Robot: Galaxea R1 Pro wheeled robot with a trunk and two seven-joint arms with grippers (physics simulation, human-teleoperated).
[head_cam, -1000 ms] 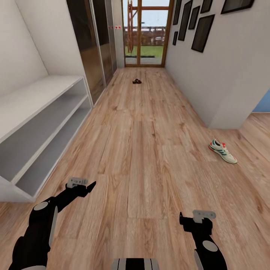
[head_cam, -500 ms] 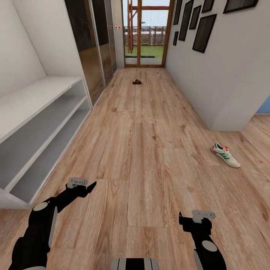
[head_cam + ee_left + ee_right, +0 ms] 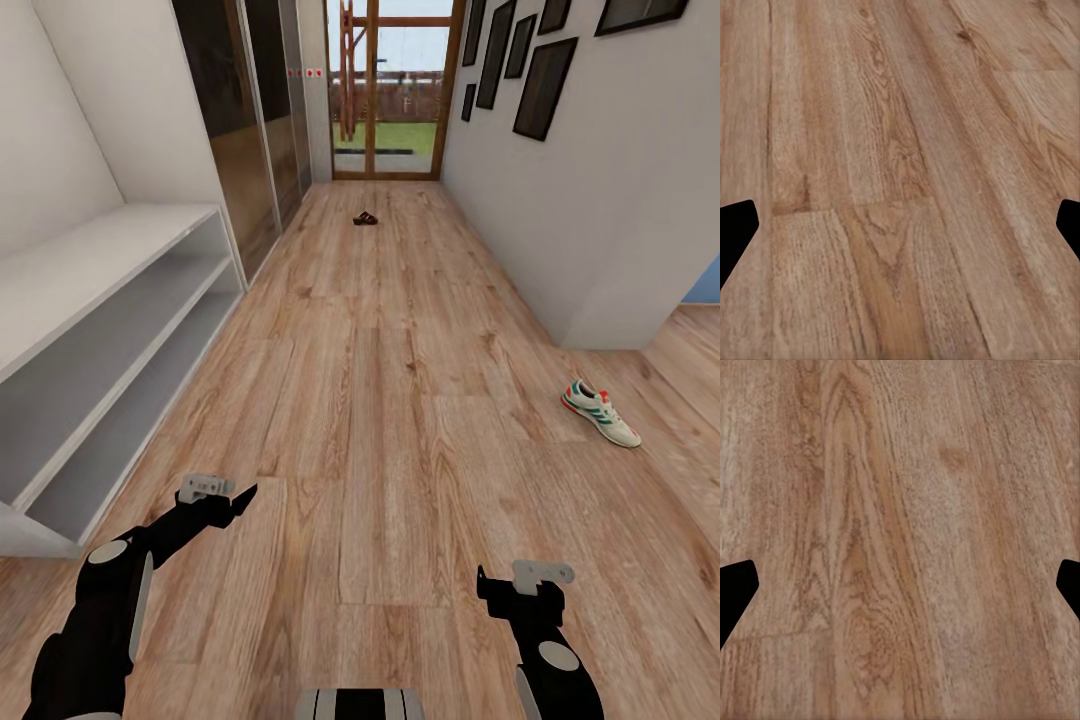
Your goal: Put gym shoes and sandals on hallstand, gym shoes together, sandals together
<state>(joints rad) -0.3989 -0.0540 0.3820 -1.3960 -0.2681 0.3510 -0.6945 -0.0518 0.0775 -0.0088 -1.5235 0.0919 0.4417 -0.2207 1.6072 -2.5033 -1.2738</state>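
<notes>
- My left gripper (image 3: 243,496) hangs low over the corridor floor (image 3: 400,420) at about 7 o'clock in my head view; in my left wrist view (image 3: 900,225) the two dark fingertips sit at opposite edges with bare planks between them — spread wide, nothing in them.
- My right gripper (image 3: 483,582) hangs at about 5 o'clock, also above bare wood. Its wrist view (image 3: 900,592) shows the same: fingertips far apart, empty.
- From my head view alone I cannot make out the gap of either gripper; the fingers point away and read as dark shapes.
- One gym shoe (image 3: 600,412) lies on the floor at about 3 o'clock, well apart from my right gripper, near the corner of the white wall (image 3: 600,200). Its green stripes and red-orange heel show.
- A small dark shape far down the corridor at 12 o'clock looks like a sandal (image 3: 365,218) — too small to tell whether it is one or two.
- The hallstand (image 3: 110,330) stands at 9 o'clock, cut off by the picture's left edge; what I see of its top and two shelf slots is bare.
- A glazed door (image 3: 385,90) closes the corridor's far end, and dark picture frames (image 3: 543,85) hang on the right wall, partly cropped.
</notes>
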